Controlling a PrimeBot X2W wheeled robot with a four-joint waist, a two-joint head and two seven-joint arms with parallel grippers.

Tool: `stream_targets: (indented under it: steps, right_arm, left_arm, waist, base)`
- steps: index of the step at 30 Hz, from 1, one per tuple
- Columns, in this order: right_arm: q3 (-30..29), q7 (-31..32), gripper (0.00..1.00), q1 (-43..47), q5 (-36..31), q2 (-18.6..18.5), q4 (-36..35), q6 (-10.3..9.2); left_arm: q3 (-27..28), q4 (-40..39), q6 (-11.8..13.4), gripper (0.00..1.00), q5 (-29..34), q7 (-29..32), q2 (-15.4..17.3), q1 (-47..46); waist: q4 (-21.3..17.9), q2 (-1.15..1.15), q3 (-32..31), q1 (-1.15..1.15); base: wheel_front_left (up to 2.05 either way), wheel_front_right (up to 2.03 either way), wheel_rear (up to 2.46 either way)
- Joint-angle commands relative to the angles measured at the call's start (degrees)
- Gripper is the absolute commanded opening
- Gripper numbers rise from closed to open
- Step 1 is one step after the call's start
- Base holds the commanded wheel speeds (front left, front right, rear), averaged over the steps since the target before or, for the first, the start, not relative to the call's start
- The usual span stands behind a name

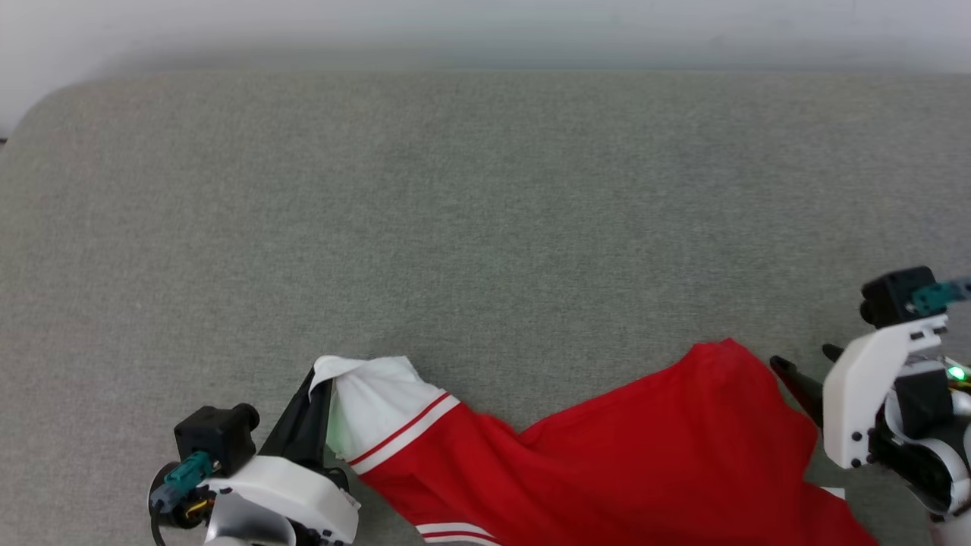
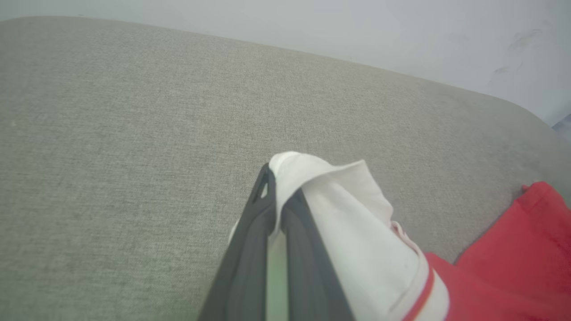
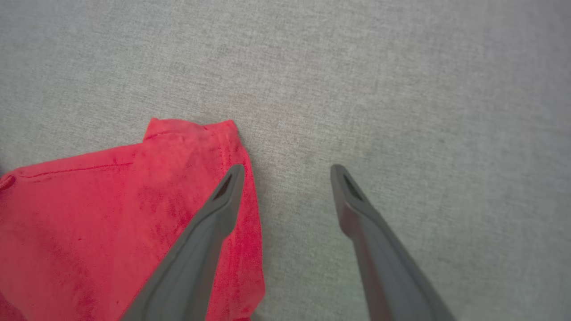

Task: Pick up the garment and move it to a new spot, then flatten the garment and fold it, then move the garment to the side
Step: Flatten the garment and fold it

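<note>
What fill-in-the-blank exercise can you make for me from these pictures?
1. The left gripper is shut on the ____ sleeve of the garment.
2. The right gripper is ____ and grips nothing.
3. The body of the garment is ____.
Missing words: white; open; red.

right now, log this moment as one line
left pincer: shut on garment sleeve | right pincer: open, over garment edge
</note>
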Motion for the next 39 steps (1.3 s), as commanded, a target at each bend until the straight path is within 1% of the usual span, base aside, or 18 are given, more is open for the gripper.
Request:
stream_targets:
  steps: [1,3,6,9,12,13,14,15,20,25,28,30,35,39]
  right_arm:
    - [2.6,2.8,1.00,-2.3,0.7,-1.5,-0.8,-0.02]
    - [5.7,5.1,1.00,-4.2,1.3,-3.1,-0.7,-0.02]
    - [10.6,6.8,1.00,-6.7,2.9,-4.9,0.6,-0.02]
    - [14.6,8.1,1.00,-8.2,4.6,-6.4,3.6,-0.02]
    - [18.4,9.9,1.00,-8.1,6.5,-7.0,7.6,-0.01]
    - [19.1,10.3,0.78,-8.0,7.5,-6.9,8.8,-0.02]
    - [19.8,10.5,0.36,-8.1,7.7,-7.1,9.7,-0.02]
    - [20.3,10.6,0.00,-8.3,8.3,-7.2,10.5,-0.02]
    - [21.3,8.9,0.00,-10.8,9.5,-8.7,11.4,-0.02]
    - [19.5,5.9,0.00,-13.2,9.7,-9.9,11.3,-0.07]
    - [18.3,4.7,0.00,-14.0,9.4,-9.9,11.2,-0.05]
    - [16.5,3.2,0.00,-15.0,7.8,-9.7,11.7,-0.04]
    - [12.3,0.7,0.00,-18.8,4.2,-8.4,12.8,-0.04]
    - [10.0,-0.9,0.00,-24.1,0.9,-7.1,14.2,-0.04]
  left_arm:
    - [-0.2,0.0,-0.3,0.00,0.5,-0.6,-0.2,-1.6]
    - [-0.4,-0.2,-0.7,0.00,0.5,-1.0,-0.4,-2.5]
    - [-0.9,-0.5,-1.0,0.00,0.8,-1.3,-0.6,-3.6]
    - [-1.2,-0.7,-1.4,0.00,0.9,-1.7,-0.6,-4.5]
    - [-1.3,-0.6,-1.4,0.00,0.8,-2.1,-0.7,-4.8]
    - [-1.3,-0.4,-1.4,0.00,0.7,-2.1,-0.8,-4.8]
    - [-1.3,-0.3,-1.3,0.00,0.6,-2.2,-0.8,-4.8]
    - [-1.3,-0.2,-1.3,0.00,0.5,-2.3,-0.9,-4.8]
    - [-1.0,0.6,-1.1,0.00,0.2,-2.6,-0.8,-4.4]
    - [-0.2,1.0,-0.4,0.00,0.2,-2.7,0.3,-4.4]
    - [0.2,1.0,-0.5,0.00,0.1,-2.2,0.9,-5.5]
    - [0.6,1.1,-1.2,0.00,0.1,-1.1,2.2,-7.6]
    - [0.9,2.0,-2.5,0.00,0.1,1.4,3.7,-14.8]
    - [1.4,5.9,-3.8,0.00,-0.5,3.7,4.3,-23.5]
  waist:
    - [1.6,0.00,1.8,-0.02]
    - [2.3,0.00,2.7,-0.02]
    - [3.2,0.00,4.0,-0.02]
    - [3.9,0.00,5.0,-0.02]
    - [4.4,0.00,5.6,-0.02]
    - [4.5,0.00,5.7,-0.02]
    - [4.6,0.00,5.7,-0.02]
    - [4.7,0.00,5.7,-0.02]
    - [4.8,0.00,4.6,-0.02]
    - [4.2,0.00,1.8,-0.02]
    - [4.0,0.00,0.5,-0.02]
    - [3.4,0.00,-1.4,-0.02]
    - [2.2,0.00,-2.8,-0.02]
    - [1.2,0.00,-2.6,-0.02]
  base:
    - [0.00,0.00,0.00]
    - [0.00,0.00,0.00]
    - [0.00,0.00,0.00]
    - [0.00,0.00,0.00]
    - [0.00,0.00,0.00]
    - [0.00,0.00,0.00]
    - [0.00,0.00,0.00]
    - [0.00,0.00,0.00]
    - [0.00,0.00,0.00]
    - [0.00,0.00,0.00]
    - [0.00,0.00,0.00]
    - [0.00,0.00,0.00]
    - [0.00,0.00,0.00]
    - [0.00,0.00,0.00]
